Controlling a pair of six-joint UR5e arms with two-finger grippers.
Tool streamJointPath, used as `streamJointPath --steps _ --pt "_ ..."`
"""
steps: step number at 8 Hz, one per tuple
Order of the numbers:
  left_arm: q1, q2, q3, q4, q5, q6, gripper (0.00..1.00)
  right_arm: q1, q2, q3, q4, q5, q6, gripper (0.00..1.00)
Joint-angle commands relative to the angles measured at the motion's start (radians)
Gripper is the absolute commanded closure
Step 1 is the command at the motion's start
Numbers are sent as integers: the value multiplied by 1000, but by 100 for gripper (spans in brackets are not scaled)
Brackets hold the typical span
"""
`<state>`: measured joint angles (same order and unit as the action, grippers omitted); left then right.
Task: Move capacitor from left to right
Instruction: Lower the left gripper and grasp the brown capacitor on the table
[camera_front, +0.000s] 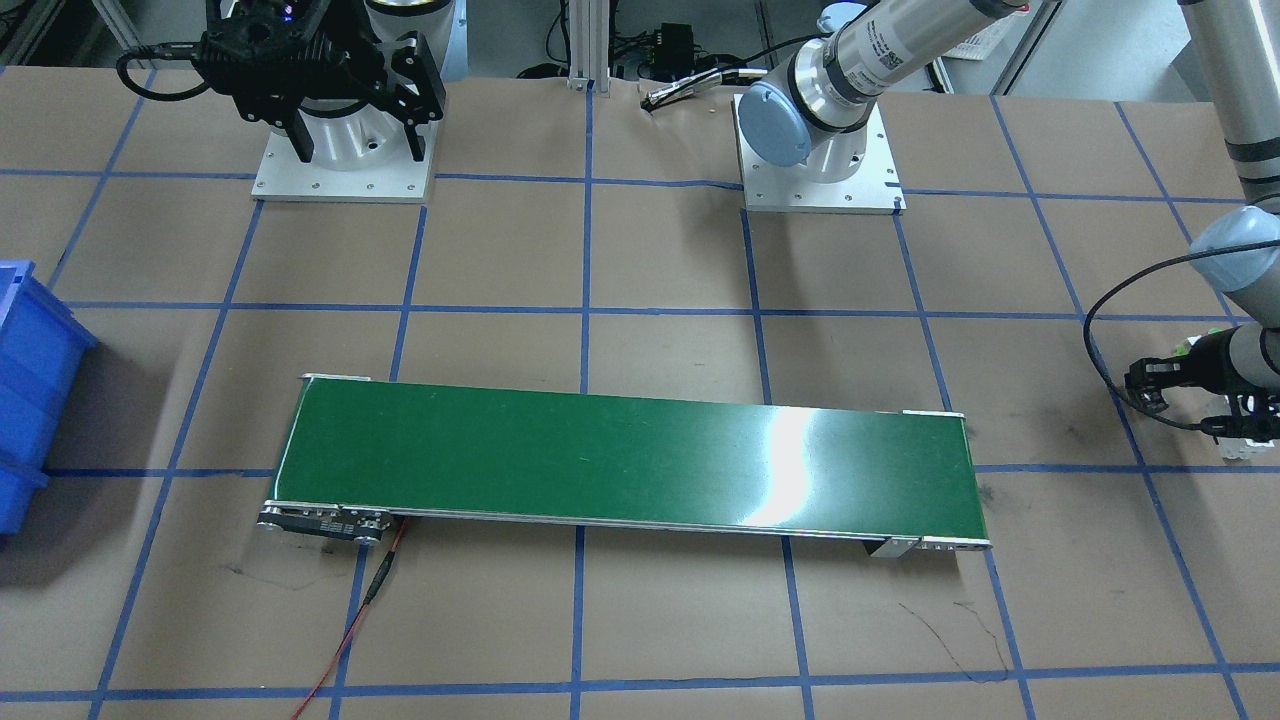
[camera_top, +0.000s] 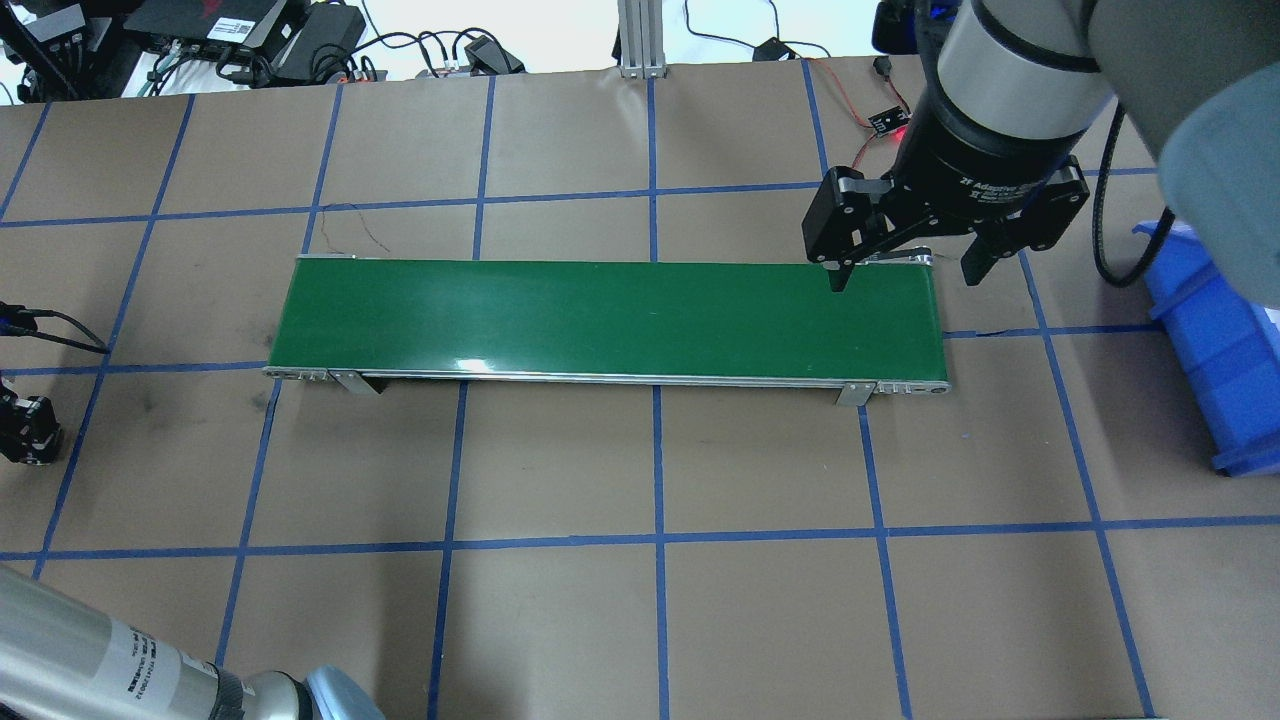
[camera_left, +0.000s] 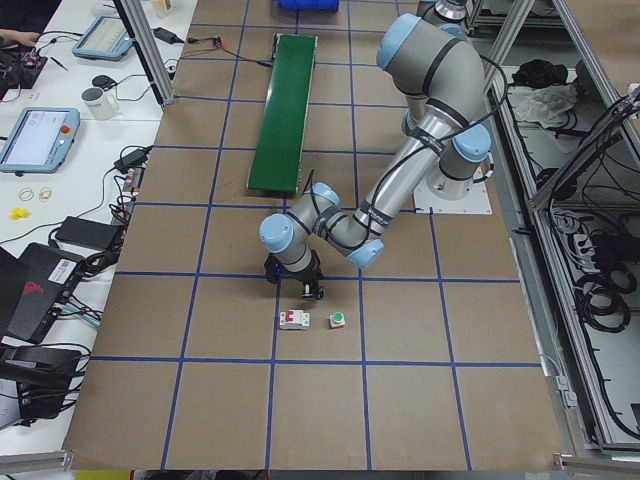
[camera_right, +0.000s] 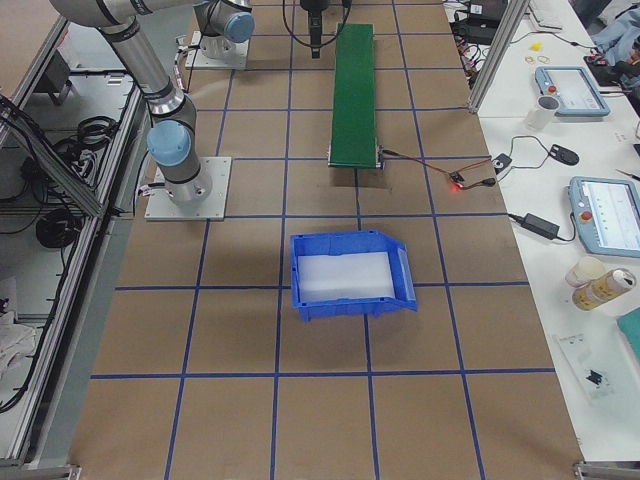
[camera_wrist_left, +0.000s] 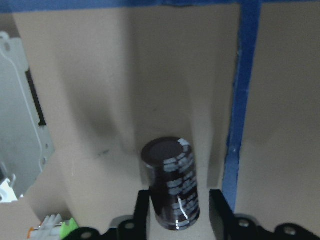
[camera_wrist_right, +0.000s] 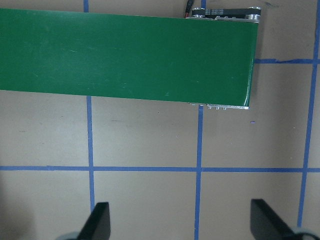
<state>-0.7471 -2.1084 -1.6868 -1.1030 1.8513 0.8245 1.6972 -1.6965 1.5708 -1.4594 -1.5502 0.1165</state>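
Note:
The capacitor (camera_wrist_left: 170, 190), a dark stubby cylinder with pale markings, stands between the two fingers of my left gripper (camera_wrist_left: 179, 212) in the left wrist view. The jaws are drawn in close on both its sides. This gripper (camera_left: 297, 288) is low over the brown paper, off the left end of the green conveyor belt (camera_top: 600, 315). I cannot tell whether the capacitor is lifted. My right gripper (camera_top: 900, 270) hangs open and empty above the belt's right end. Its fingers (camera_wrist_right: 100, 222) are spread wide.
A white circuit breaker (camera_left: 293, 320) and a green-capped push-button (camera_left: 337, 320) lie just beside the left gripper. A blue bin (camera_right: 350, 275) stands beyond the belt's right end. A red wire (camera_front: 350, 630) runs from the belt's motor end.

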Motion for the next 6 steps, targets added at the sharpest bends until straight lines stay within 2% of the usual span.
streamJointPath --steps 1,3,5,6 --pt "2 7 1 -1 -9 19 100 1 1 0 -1 -1 -1 0" --pt "-4 71 9 -49 -21 27 100 -1 0 0 -1 1 -1 0" --pt "-93 201 6 -99 -203 18 100 1 0 0 -2 1 -1 0" --pt "-197 241 10 -98 -251 -4 100 1 0 0 -1 1 -1 0"
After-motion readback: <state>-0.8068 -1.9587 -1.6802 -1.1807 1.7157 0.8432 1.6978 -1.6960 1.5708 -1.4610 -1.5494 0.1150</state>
